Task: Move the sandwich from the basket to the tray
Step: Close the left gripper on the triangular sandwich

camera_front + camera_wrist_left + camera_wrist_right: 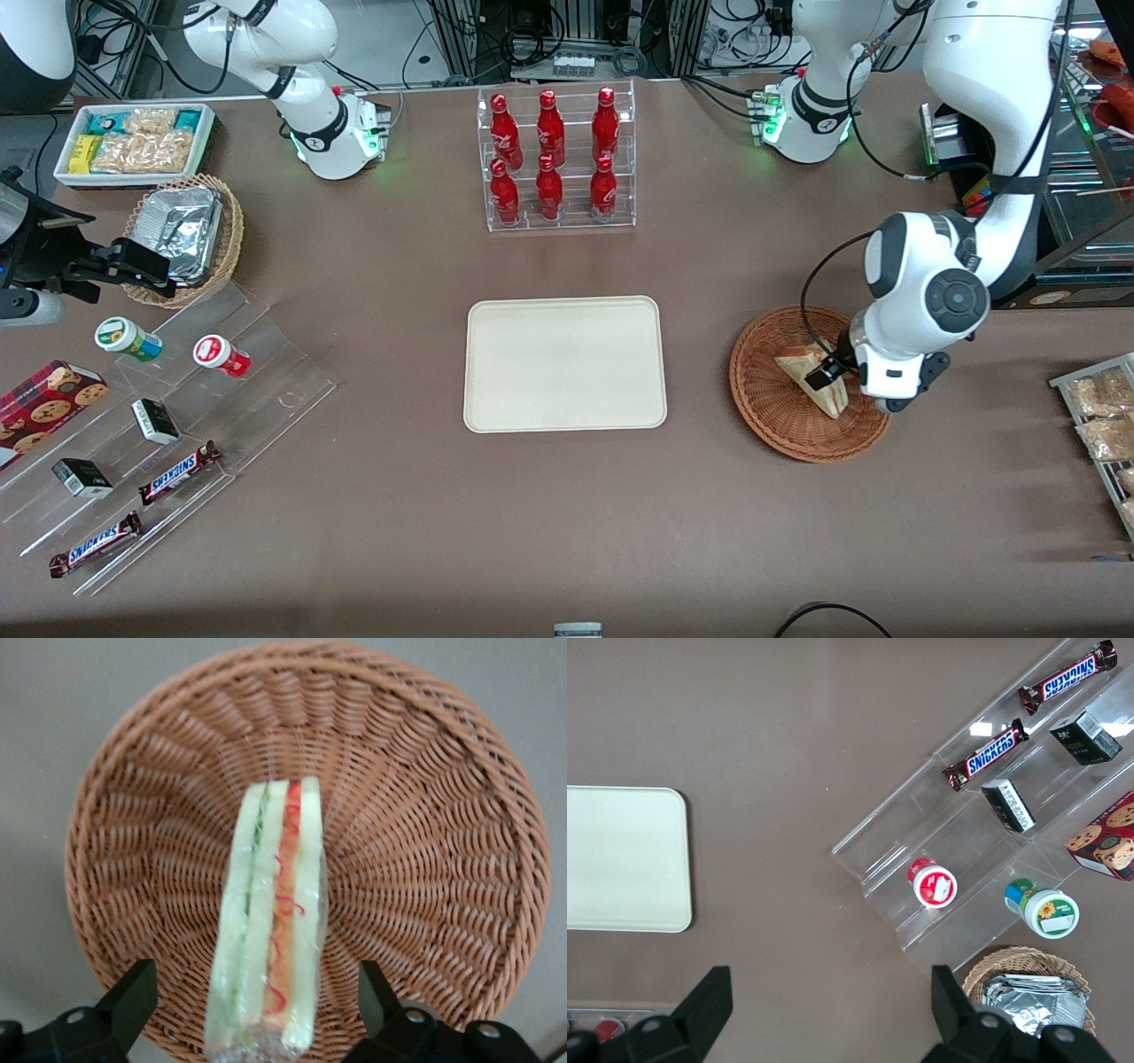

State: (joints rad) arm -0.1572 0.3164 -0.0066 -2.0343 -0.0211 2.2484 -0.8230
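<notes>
The sandwich [808, 374], a pale bread wedge in clear wrap with red, orange and green filling, lies in the round reddish-brown wicker basket [769, 394] toward the working arm's end of the table. My left gripper [831, 376] is low over the basket, open, with a black finger on each side of the sandwich and a gap on both sides. The left wrist view shows the sandwich [270, 930] cut edge up in the basket [425, 859], between the gripper's [252, 985] fingers. The cream-white tray [564, 363] lies bare at the table's middle; it also shows in the right wrist view [620, 859].
A clear rack of red bottles [556, 159] stands farther from the front camera than the tray. A stepped acrylic stand [168, 416] with snacks, a tan basket with foil [186, 235] and a white bin [133, 142] lie toward the parked arm's end. Snack packets [1103, 416] lie beside the basket.
</notes>
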